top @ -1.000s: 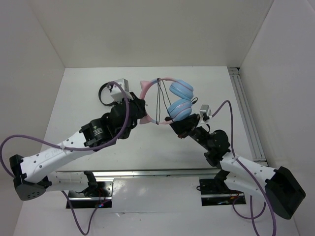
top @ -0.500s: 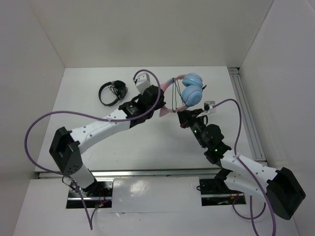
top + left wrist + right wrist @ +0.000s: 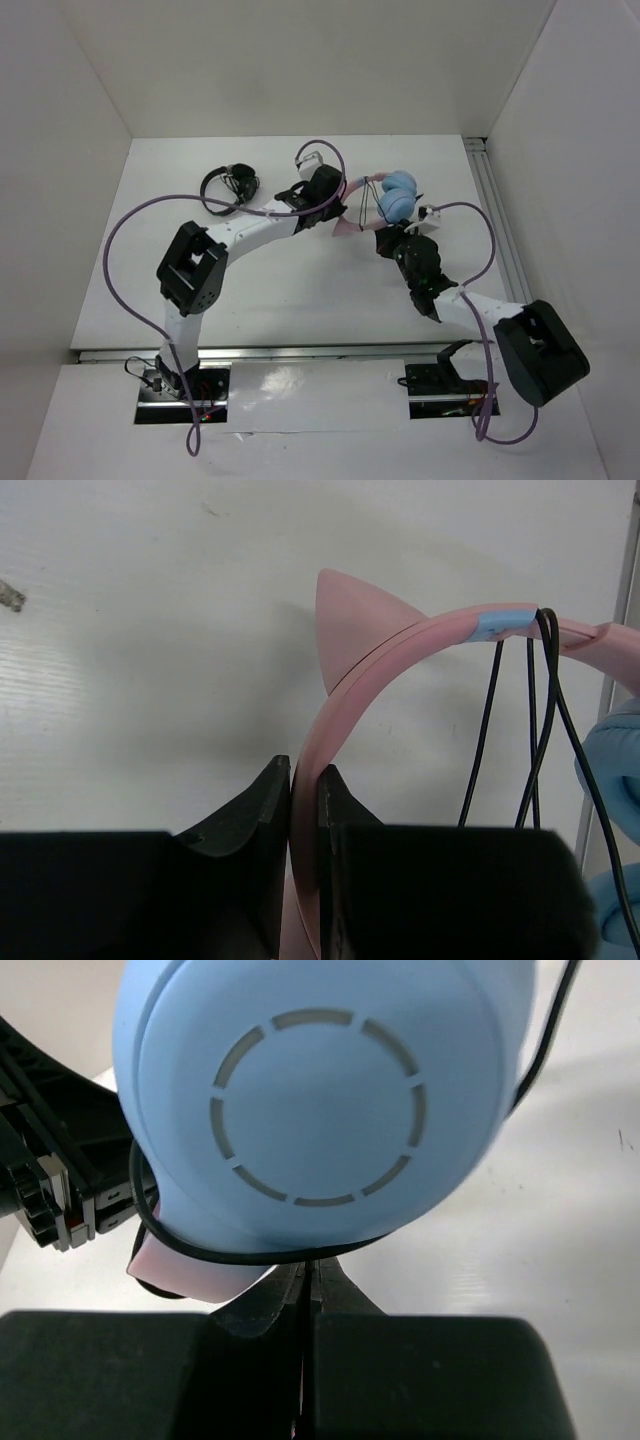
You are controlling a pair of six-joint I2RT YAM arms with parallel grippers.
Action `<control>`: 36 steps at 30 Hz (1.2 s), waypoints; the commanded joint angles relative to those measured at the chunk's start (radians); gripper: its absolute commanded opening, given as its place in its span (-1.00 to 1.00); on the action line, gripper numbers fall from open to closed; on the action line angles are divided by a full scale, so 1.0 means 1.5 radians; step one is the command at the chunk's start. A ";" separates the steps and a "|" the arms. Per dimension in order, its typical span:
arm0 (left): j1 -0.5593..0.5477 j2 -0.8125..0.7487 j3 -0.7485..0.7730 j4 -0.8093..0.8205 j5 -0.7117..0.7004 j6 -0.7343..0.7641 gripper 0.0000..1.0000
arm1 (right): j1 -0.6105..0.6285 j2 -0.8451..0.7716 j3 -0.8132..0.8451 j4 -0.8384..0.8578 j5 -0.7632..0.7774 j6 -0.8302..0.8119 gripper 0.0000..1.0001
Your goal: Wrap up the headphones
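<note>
Toward one o'clock above the white table [image 3: 200, 280], the probably light, pink cat-eared plastic headphones [image 3: 398, 195] with blue cups hang between both arms, left gripper [image 3: 303, 775] pinching the stiff headband [image 3: 400, 645], right gripper [image 3: 305, 1268] pressed shut on the limp, slippery-looking thin black cable [image 3: 482, 730], the sensible handhold.

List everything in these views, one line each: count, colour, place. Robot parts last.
pink cat-ear headphones with light-blue round ear cups: one, pink and blue, held between the two arms, far centre-right
thin black cable: one, black, draped over the headband and around an ear cup
small all-black headphones: one, black, lying on the table, far left
white table: one, white, under everything
metal rail: one, silver, along the table's right edge
robot arms: two, white and black, reaching in from the near edge
left fingers: black, shut on the pink headband
right fingers: black, shut on the cable under an ear cup
</note>
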 commanded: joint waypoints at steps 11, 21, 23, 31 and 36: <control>0.054 0.234 0.211 0.182 0.021 -0.038 -1.00 | -0.151 0.275 0.097 0.161 -0.159 0.037 -0.99; 0.067 0.313 0.238 0.233 0.048 -0.091 -1.00 | -0.212 0.456 0.181 0.217 -0.246 0.082 -0.90; 0.067 0.323 0.254 0.233 0.048 -0.077 -1.00 | -0.235 0.485 0.187 0.225 -0.273 0.113 -0.90; 0.033 0.360 0.338 0.177 0.003 -0.052 -0.96 | -0.253 0.504 0.201 0.182 -0.280 0.146 -0.92; 0.026 0.339 0.300 0.212 0.016 -0.058 -0.74 | -0.276 0.504 0.188 0.197 -0.306 0.161 -0.92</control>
